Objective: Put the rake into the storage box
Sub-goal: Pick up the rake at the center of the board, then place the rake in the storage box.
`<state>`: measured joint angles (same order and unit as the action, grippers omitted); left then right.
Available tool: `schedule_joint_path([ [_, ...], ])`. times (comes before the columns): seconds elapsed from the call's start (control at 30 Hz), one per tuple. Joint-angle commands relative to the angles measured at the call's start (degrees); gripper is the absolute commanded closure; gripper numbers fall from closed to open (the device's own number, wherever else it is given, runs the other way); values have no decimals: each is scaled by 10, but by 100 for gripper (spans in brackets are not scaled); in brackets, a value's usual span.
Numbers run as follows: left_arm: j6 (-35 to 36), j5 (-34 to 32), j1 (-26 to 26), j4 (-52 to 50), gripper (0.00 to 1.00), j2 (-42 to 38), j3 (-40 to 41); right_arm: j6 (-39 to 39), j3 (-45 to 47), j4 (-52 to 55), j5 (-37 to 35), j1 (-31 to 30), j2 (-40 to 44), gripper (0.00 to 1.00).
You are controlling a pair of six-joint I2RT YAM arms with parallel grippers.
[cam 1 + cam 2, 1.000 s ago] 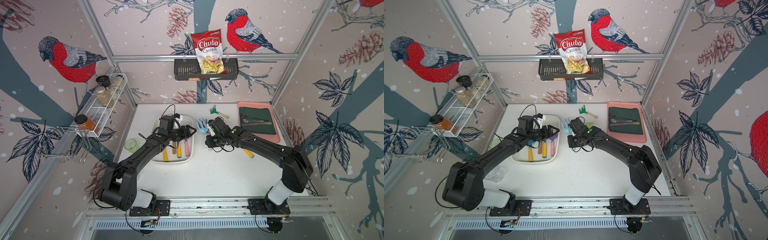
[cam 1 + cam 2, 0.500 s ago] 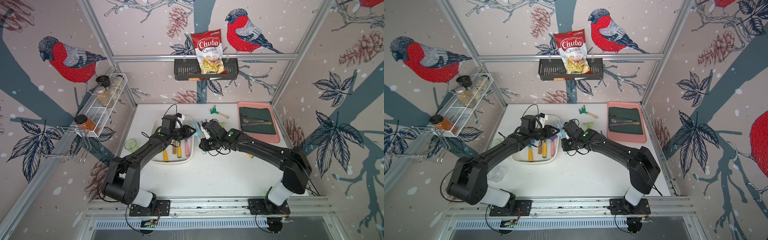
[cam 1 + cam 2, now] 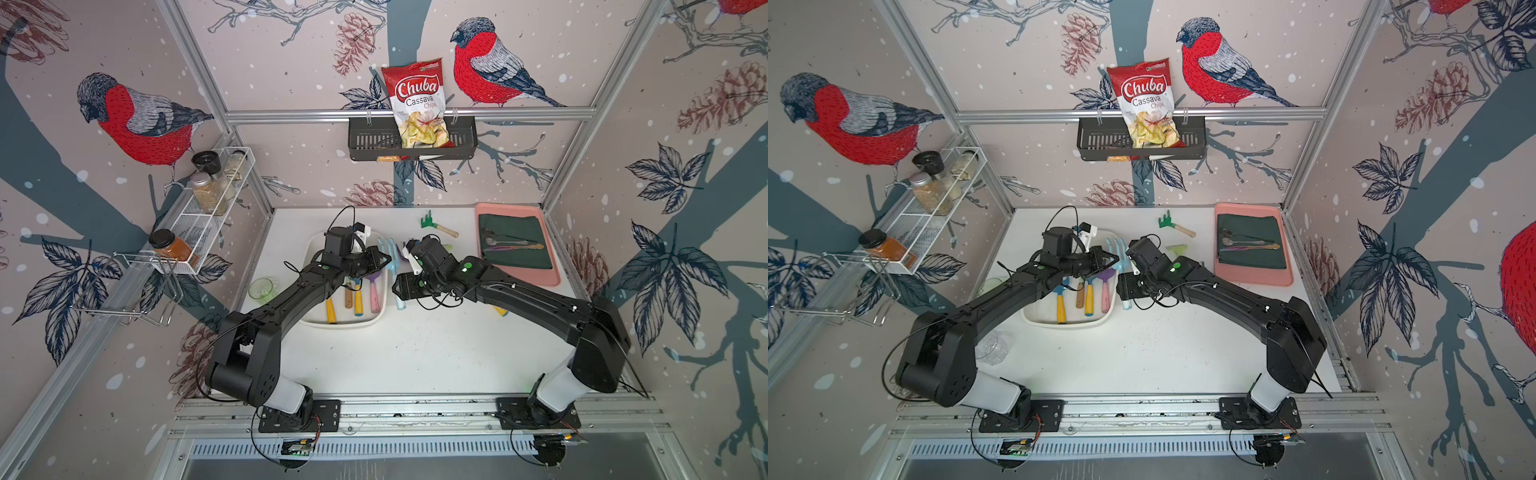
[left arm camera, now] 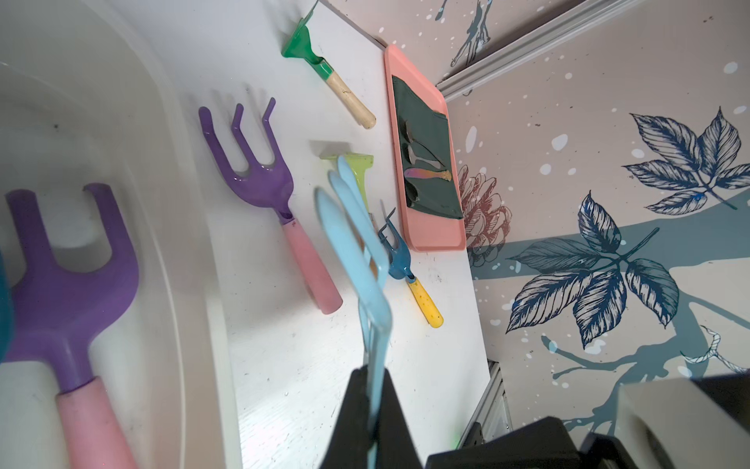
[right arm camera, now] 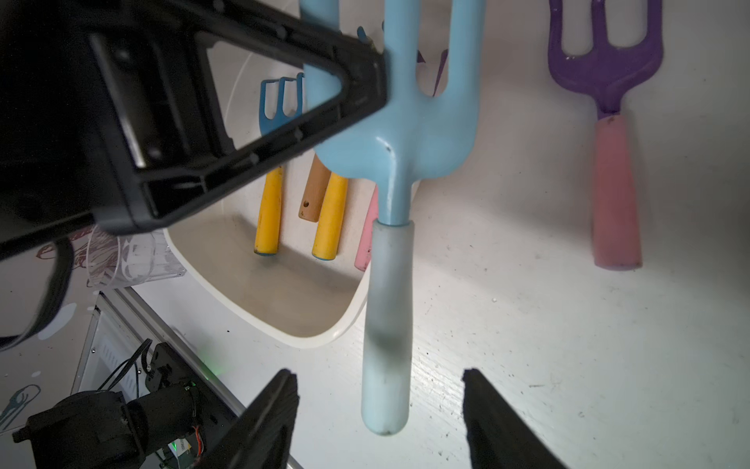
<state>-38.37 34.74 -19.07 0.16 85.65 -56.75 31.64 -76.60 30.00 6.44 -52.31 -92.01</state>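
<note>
White table (image 5: 527, 325), rake (image 5: 399, 134) beside storage box (image 5: 308, 340) rim

Concealed, cropped and unclear items on the desk

Box (image 3: 345, 325): much of its floor and the tool heads inside covered by the left arm (image 3: 291, 297) in both top views. Pale blue rake (image 5: 399, 134): tine tips cut by the edge of the right wrist view, one tine behind the left gripper (image 5: 377, 77); in the left wrist view its handle hidden behind the closed jaws, tines blurred. Purple rake in the box (image 4: 69, 292): handle end cropped. Yellow-handled tool (image 3: 500, 311): all but the handle end under the right arm (image 3: 532, 297). Cutlery (image 3: 513, 246) on the pink tray (image 3: 523, 278): too small to tell apart. Right gripper (image 5: 375, 373): jaws run off the picture edge.
</note>
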Motion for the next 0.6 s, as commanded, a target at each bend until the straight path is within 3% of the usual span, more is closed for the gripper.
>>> schedule_joint_path([
  [0.0, 52, 4, 22, -43, 100, -2, -25, 11, 2, -13, -6, 10, 20, 22],
  [0.3, 176, 51, 172, -178, 100, -23, -26, 11, 49, -17, 8, 47, 71, 19],
  [0.57, 251, 40, 239, -222, 100, 13, -11, 9, 54, -18, 14, 53, 75, 19],
])
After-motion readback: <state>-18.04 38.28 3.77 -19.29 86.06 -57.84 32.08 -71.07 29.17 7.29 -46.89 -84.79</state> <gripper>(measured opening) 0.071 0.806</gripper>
